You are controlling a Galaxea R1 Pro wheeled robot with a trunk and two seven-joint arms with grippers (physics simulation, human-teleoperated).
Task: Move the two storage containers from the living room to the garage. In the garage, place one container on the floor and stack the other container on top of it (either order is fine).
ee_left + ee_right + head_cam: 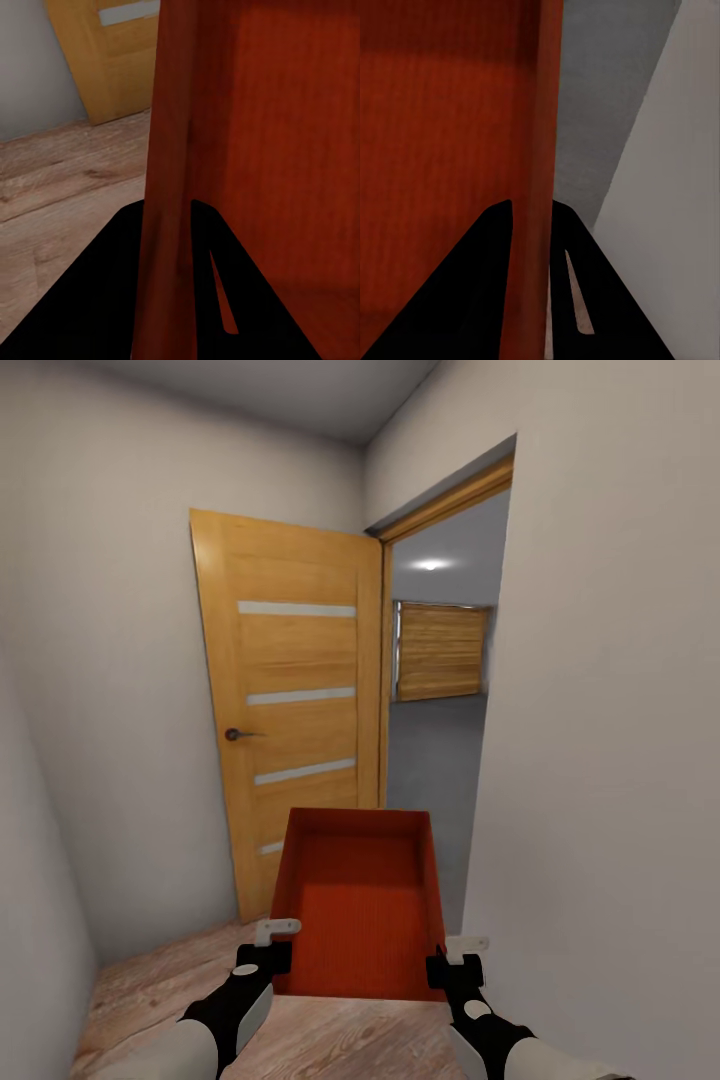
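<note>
Soft even light; blurry wrist views

Both arms are reaching forward. Left pincer (268,952) and right pincer (452,963) are each clamping a side wall of the bin (358,905).

Open wooden door (290,700) with frosted strips and dark lever handle (238,734), swung against cream wall (100,660). Slatted wooden panel (440,650) beyond doorway.
</note>
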